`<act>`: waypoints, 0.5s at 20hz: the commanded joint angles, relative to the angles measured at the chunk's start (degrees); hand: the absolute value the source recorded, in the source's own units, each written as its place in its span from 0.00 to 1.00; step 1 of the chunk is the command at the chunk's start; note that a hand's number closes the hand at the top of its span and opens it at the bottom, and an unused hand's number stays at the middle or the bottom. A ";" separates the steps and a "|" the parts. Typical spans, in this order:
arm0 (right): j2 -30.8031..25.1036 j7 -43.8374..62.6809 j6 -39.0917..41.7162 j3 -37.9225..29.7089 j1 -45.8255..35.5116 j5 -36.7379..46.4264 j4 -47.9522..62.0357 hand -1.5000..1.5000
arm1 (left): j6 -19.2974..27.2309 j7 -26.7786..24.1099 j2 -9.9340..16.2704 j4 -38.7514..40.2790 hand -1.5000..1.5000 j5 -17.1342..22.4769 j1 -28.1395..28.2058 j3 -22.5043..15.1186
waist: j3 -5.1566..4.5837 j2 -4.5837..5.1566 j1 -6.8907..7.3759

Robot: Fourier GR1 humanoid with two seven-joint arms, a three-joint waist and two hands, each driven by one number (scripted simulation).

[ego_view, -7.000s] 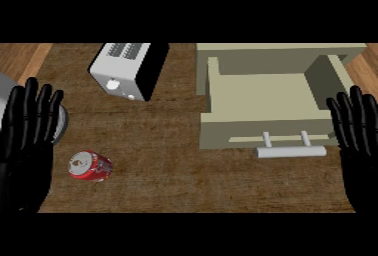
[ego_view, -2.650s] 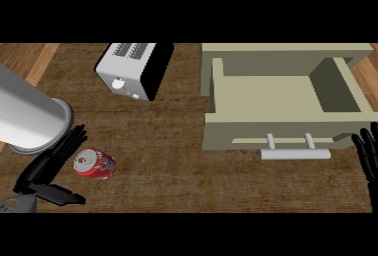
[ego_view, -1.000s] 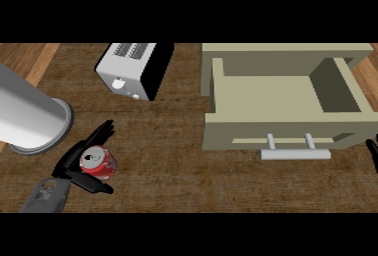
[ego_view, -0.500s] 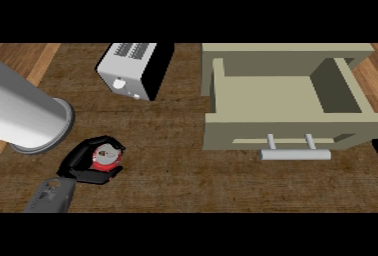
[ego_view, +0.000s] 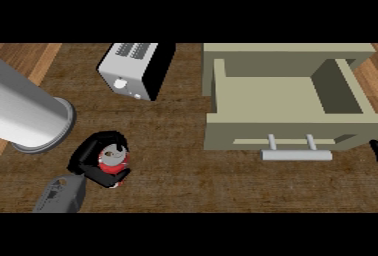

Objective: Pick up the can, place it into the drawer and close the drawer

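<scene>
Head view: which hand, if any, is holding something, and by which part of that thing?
The left hand holds the can, fingers curled round its side. The right hand barely shows at the edge.

A dark, woven-looking brown counter top (ego_view: 184, 165) fills most of the view, with lighter wooden planks (ego_view: 26, 56) at its upper left edge. A white and black toaster (ego_view: 135, 70) stands near the back, and a large grey cylinder (ego_view: 29, 117) lies at the left
</scene>
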 commanded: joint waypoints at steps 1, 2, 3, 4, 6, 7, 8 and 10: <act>0.58 -1.37 0.12 -0.31 0.41 -0.17 0.74 0.00 | 9.95 3.22 -3.80 -2.66 1.00 3.07 -0.08 5.06 | 0.02 -0.02 0.13; -0.76 -0.43 0.85 -1.43 0.49 -1.45 0.18 0.00 | 12.37 5.14 -1.79 -3.39 1.00 4.61 -0.22 8.36 | 0.06 -0.16 0.53; 0.30 -0.66 0.41 -0.53 1.42 -0.50 -0.46 0.00 | 17.70 4.76 -3.26 -2.41 1.00 4.72 -0.23 10.54 | 0.04 -0.11 0.41; -0.60 -0.19 -0.40 -2.28 -0.66 -1.51 0.32 0.00 | 23.05 4.51 -5.60 -1.38 1.00 4.79 -1.01 12.22 | 0.01 0.12 0.32; 0.79 -2.11 0.80 -0.40 2.04 0.18 0.80 0.00 | 26.34 8.20 -8.30 -7.39 1.00 5.05 -1.75 10.99 | 0.06 -0.13 0.23; 1.02 -1.56 0.51 0.32 3.20 -0.95 -2.61 0.00 | 28.13 9.41 -8.25 -8.72 1.00 4.65 -3.59 10.91 | 0.02 -0.12 -0.25; -0.58 2.22 -0.32 -1.01 -0.37 -1.25 -2.28 0.00 | 28.50 8.93 -8.98 -10.25 1.00 4.41 -1.54 10.10 | -0.02 0.01 0.02; 0.52 -0.41 0.04 -0.96 0.32 -0.56 -0.87 0.00 | 27.94 17.43 -8.49 -19.79 1.00 4.97 -0.05 7.41 | 0.00 -0.04 0.07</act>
